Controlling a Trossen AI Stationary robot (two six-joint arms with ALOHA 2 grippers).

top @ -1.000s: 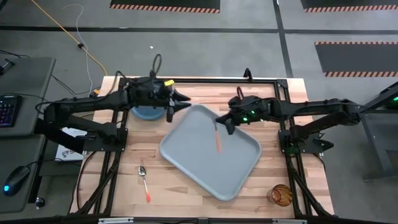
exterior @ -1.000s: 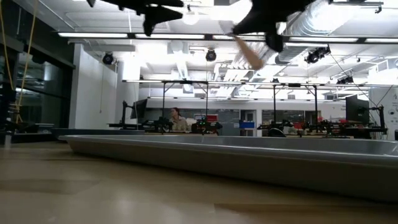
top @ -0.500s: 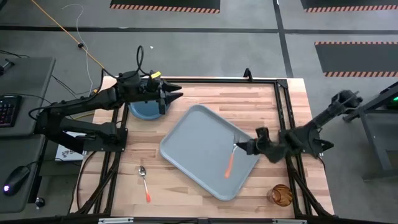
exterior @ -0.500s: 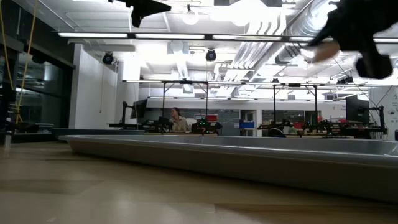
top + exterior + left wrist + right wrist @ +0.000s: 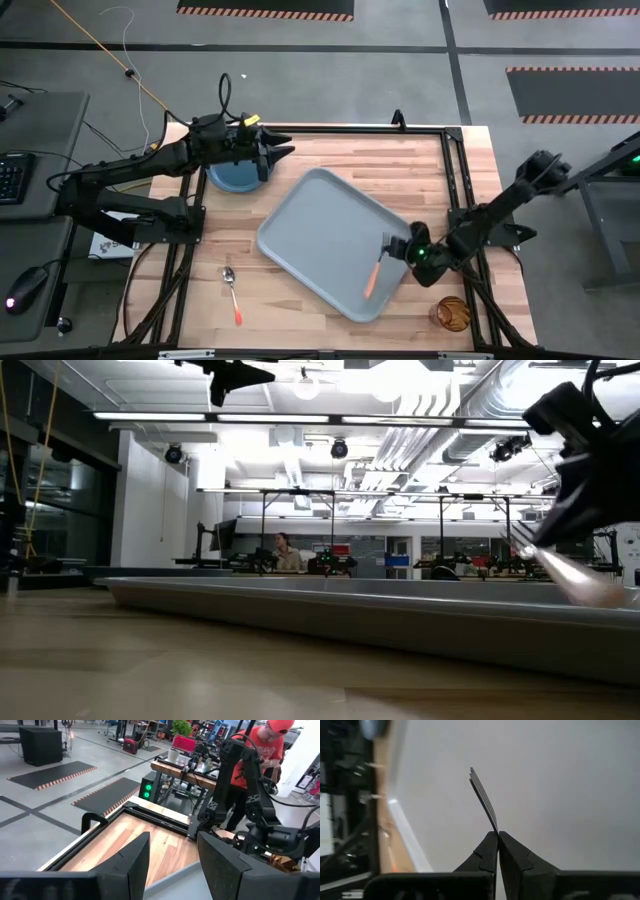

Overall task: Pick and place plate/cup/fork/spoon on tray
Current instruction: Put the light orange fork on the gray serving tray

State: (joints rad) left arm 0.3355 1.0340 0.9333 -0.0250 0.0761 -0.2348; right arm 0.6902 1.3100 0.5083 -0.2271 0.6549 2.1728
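Observation:
The grey-blue tray lies slantwise in the middle of the table. My right gripper is shut on the fork low over the tray's near right corner. The fork's peach handle points toward the near edge. The teal plate sits at the far left, partly under my left gripper, which hangs open and empty above it. The spoon lies on the wood near the left front. The amber cup stands at the near right. My right gripper pinches the fork just behind its tines between its two shut fingertips. It comes slanting down from the table's right. The tines stick out past the fingertips, edge-on. The handle slopes down toward the tray; whether its end touches, I cannot tell.
The black frame rails run along the table's edges. A person in a red top stands beyond the table's right side. The tray's raised lip crosses the low view.
My right gripper has swung from above the tray's far middle to its near right corner. It has sunk low and rolled about, staying shut on the fork. The fork has turned with it and come down close to the tray. My left gripper has drawn back a little toward the far left.

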